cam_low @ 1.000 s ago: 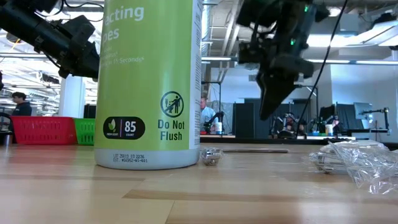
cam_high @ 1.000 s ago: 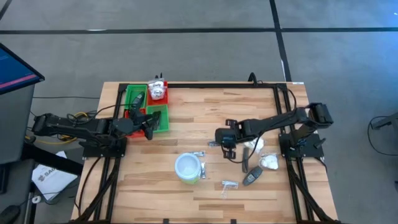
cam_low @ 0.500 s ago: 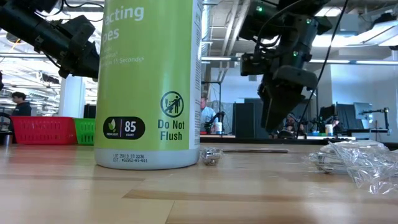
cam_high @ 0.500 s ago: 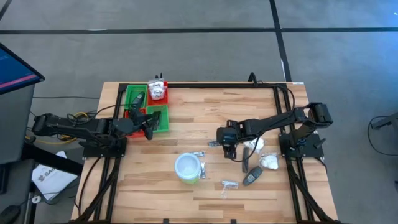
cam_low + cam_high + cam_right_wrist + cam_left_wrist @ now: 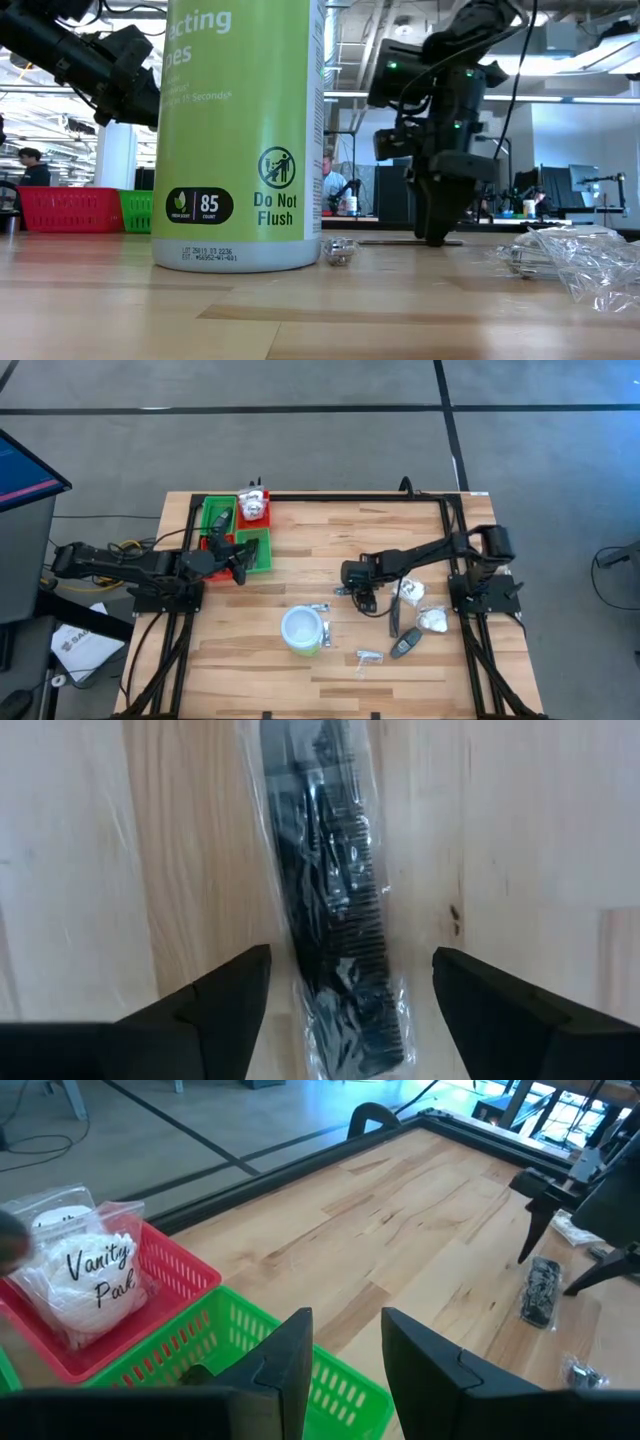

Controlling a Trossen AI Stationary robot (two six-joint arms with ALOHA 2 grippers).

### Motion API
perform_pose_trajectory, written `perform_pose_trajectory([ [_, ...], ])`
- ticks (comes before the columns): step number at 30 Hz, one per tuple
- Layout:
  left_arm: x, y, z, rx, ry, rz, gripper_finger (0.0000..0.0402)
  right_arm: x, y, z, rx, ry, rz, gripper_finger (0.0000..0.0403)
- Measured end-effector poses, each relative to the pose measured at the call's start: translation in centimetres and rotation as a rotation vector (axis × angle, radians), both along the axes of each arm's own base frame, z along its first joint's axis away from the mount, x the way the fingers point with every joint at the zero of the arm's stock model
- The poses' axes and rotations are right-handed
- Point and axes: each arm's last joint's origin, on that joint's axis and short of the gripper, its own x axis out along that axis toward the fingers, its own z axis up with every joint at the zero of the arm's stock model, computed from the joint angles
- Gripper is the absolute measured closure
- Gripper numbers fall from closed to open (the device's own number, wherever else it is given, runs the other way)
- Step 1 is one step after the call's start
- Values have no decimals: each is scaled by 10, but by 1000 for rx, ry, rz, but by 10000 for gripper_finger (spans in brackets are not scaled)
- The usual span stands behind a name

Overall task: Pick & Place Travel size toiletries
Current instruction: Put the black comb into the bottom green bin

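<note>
A black comb in a clear wrapper (image 5: 330, 870) lies flat on the wooden table near its middle. My right gripper (image 5: 350, 957) is down over it, open, with one finger on each side and not touching it; in the low view its fingertips (image 5: 437, 236) reach table level. Other toiletries lie at the right: white packets (image 5: 408, 590) (image 5: 432, 622), a dark oval (image 5: 403, 646), a dark stick (image 5: 393, 622) and clear sachets (image 5: 318, 608) (image 5: 368, 657). My left gripper (image 5: 238, 567) waits open beside the green tray (image 5: 262, 556), holding nothing.
A round white tub with a green side (image 5: 303, 630) stands near the front middle. The red and green compartment tray (image 5: 215, 510) sits at the far left, with a bagged white packet (image 5: 85, 1275) in a red compartment. A black frame (image 5: 350, 497) runs along the table's far edge.
My right gripper has come down from above the table to table level over the wrapped comb, shifting slightly toward the table's left edge. Its fingers have opened and now stand on either side of the comb.
</note>
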Motion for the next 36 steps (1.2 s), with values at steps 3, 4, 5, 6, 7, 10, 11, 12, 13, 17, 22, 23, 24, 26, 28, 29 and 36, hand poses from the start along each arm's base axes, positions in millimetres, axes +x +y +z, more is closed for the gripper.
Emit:
perform_pose_trajectory([
  [3, 1, 0, -1, 1, 11, -1, 289, 2, -3, -4, 23, 8, -7, 133],
  [4, 2, 0, -2, 2, 16, 0, 289, 2, -4, -4, 39, 8, -8, 133],
  [5, 2, 0, -2, 2, 20, -1, 289, 2, -6, -5, 54, 9, -12, 134],
  [6, 3, 0, -3, 3, 28, -1, 289, 1, -7, -5, 62, 9, -17, 137],
  [7, 4, 0, -4, 3, 36, -1, 289, 1, -9, -4, 63, 7, -22, 143],
  [10, 6, 0, -6, 4, 53, 0, 289, 0, -12, -3, 63, 4, -36, 175],
  [11, 7, 0, -7, 4, 58, 0, 289, 0, -13, -4, 61, 4, -37, 191],
  [12, 7, 0, -7, 4, 62, 0, 289, 0, -13, -4, 62, 4, -39, 209],
  [13, 8, 0, -7, 4, 58, 0, 289, 0, -14, -4, 63, 4, -39, 230],
  [17, 10, -1, -6, 7, 46, -3, 289, 0, -13, -3, 56, 5, -10, 323],
  [22, 10, -1, -5, 19, 43, -9, 289, 0, -11, 2, 79, -22, 24, 396],
  [23, 10, -1, -5, 19, 43, -9, 289, 0, -10, 6, 75, -34, 30, 396],
  [24, 10, -1, -4, 19, 38, -9, 289, -1, -10, 10, 75, -40, 30, 398],
  [26, 11, -1, -4, 18, 35, -8, 289, -4, -10, 16, 77, -26, 29, 402],
  [28, 11, -1, -4, 19, 30, -9, 289, -4, -10, 27, 75, -62, 31, 402],
  [29, 11, -1, -3, 18, 25, -9, 289, -3, -10, 34, 72, -96, 33, 403],
  [36, 13, -1, -1, 17, -7, -11, 289, -7, -10, 59, 62, -190, 34, 403],
])
